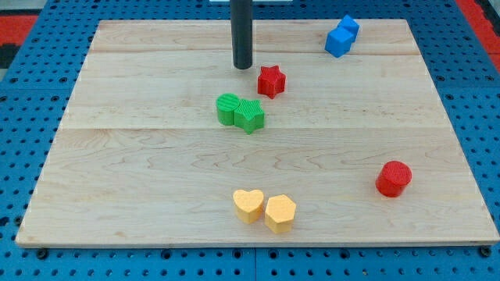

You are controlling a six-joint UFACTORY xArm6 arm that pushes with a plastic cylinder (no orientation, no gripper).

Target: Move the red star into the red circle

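Observation:
The red star (pixel 271 80) lies on the wooden board in the upper middle of the view. The red circle (pixel 393 178), a short red cylinder, stands far off at the lower right. My tip (pixel 242 66) rests on the board just to the upper left of the red star, a small gap apart from it. The dark rod rises straight up out of the view's top.
A green round block (pixel 228 108) and a green star (pixel 250 115) touch each other just below the tip. Two blue blocks (pixel 342 36) sit together at the top right. A yellow heart (pixel 248 205) and a yellow hexagon (pixel 280 212) lie side by side near the bottom edge.

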